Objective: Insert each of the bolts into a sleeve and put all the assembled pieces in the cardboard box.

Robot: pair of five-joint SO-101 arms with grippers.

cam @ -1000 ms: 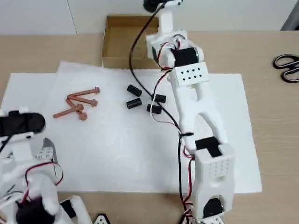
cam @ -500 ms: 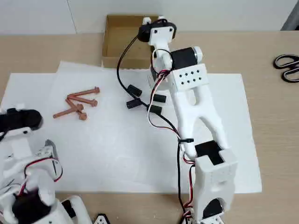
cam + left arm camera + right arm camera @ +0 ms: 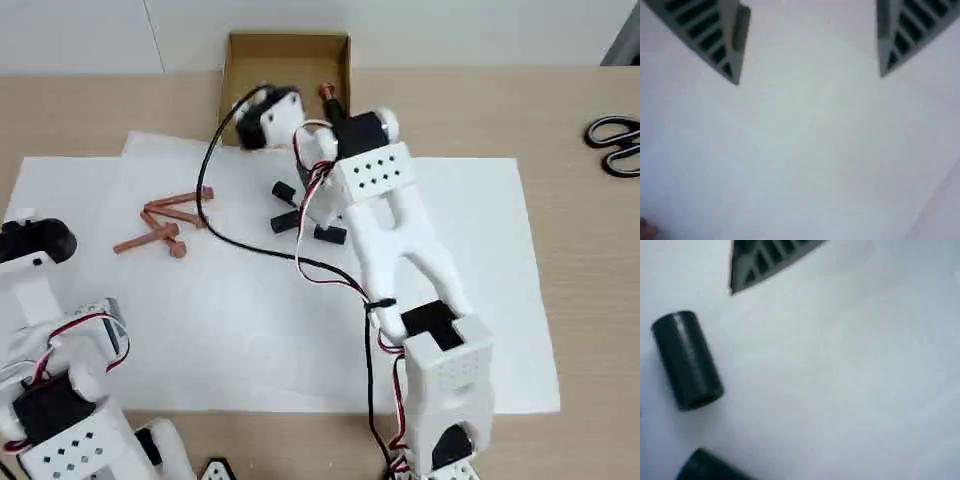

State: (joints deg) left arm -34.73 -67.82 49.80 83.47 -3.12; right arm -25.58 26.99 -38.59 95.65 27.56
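Note:
Several copper bolts (image 3: 165, 220) lie in a loose heap on the left of the white sheet (image 3: 480, 280). Four black sleeves (image 3: 285, 222) lie near the sheet's middle. My right gripper (image 3: 300, 175) hangs over them, largely hidden under its own arm. In the right wrist view one finger (image 3: 775, 260) shows just above a sleeve (image 3: 687, 360), with another sleeve (image 3: 710, 467) at the edge and nothing held; the gripper looks open. A bolt in a sleeve (image 3: 330, 100) rests by the right wall of the cardboard box (image 3: 235, 80). My left gripper (image 3: 809, 77) is open over bare sheet.
Scissors (image 3: 615, 145) lie at the table's far right edge. The right arm's cable (image 3: 215, 150) loops over the sheet between the bolts and the sleeves. The left arm (image 3: 50, 400) stands at the near left corner.
The right arm has swung from over the box back to the sleeves on the sheet. The bolt in its sleeve now shows in the box. The left arm has shifted slightly.

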